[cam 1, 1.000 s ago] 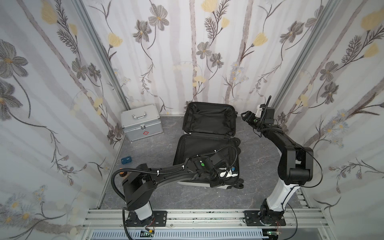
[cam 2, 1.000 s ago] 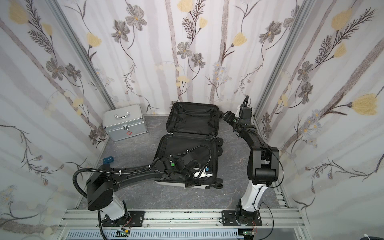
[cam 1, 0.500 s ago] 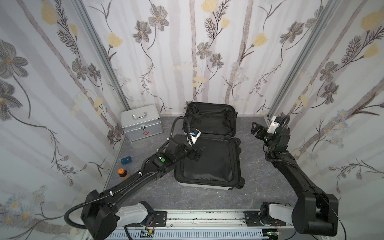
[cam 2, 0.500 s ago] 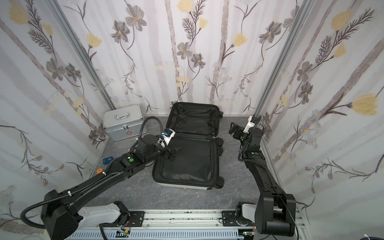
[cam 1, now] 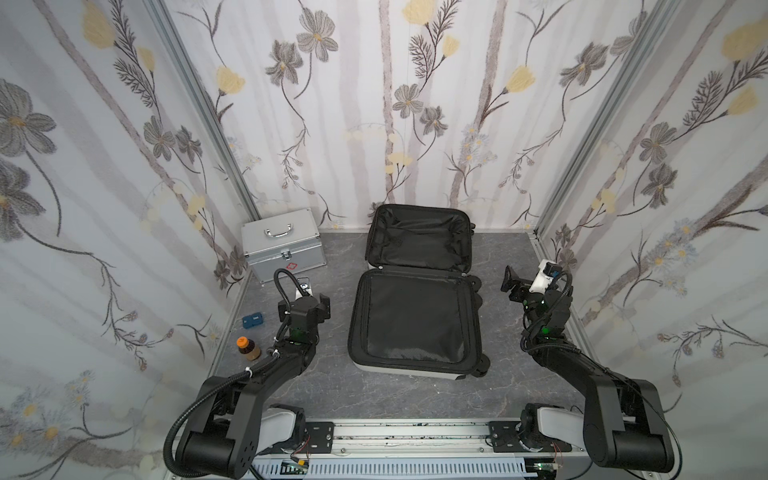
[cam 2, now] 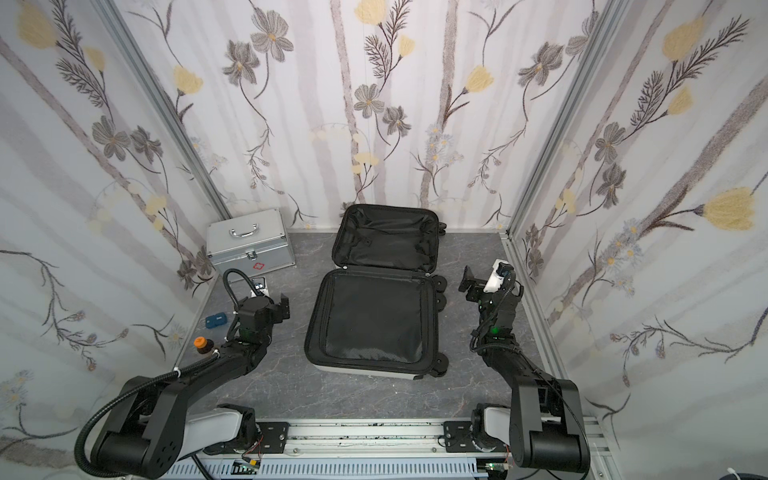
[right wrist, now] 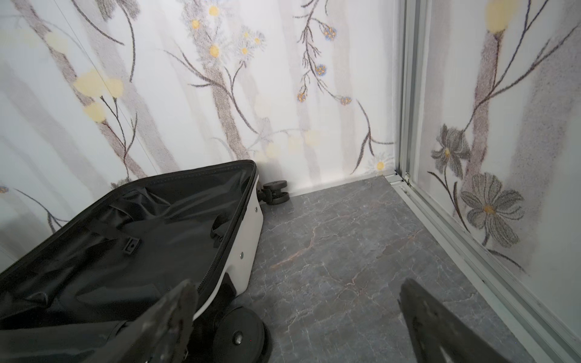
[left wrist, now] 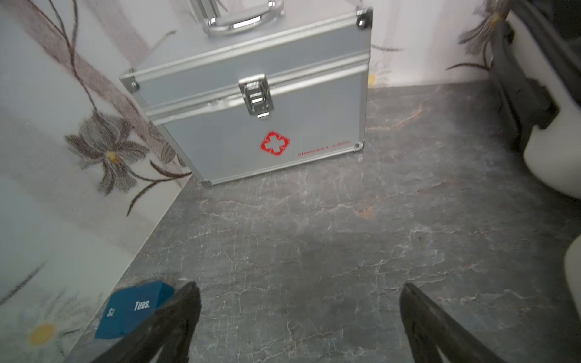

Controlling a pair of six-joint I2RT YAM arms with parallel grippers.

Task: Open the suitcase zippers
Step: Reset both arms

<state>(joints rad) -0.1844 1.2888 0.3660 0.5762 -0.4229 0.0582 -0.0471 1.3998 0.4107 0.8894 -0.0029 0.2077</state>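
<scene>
Suitcase (cam 1: 415,328) lies unzipped at the middle of the tabletop (cam 1: 507,365), lid (cam 1: 419,237) propped toward the back edge; left gripper (cam 1: 304,306) and right gripper (cam 1: 512,287), at the case a second ago, have drawn back toward the side edges with jaws spread and empty, so the zippers (right wrist: 217,251) appear finished.

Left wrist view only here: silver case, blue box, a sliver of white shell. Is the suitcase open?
Observer: Yes. In both top views the suitcase lies open, far half tilted up by the back wall, black lining showing.
Operator: Right gripper?
Observer: The right gripper is open and empty, off the suitcase's wheel side, touching nothing.
Operator: Anything by my arm I can't see?
Observer: A small orange-capped bottle stands beside the left arm, nearer the robot's base than the blue box.
</scene>
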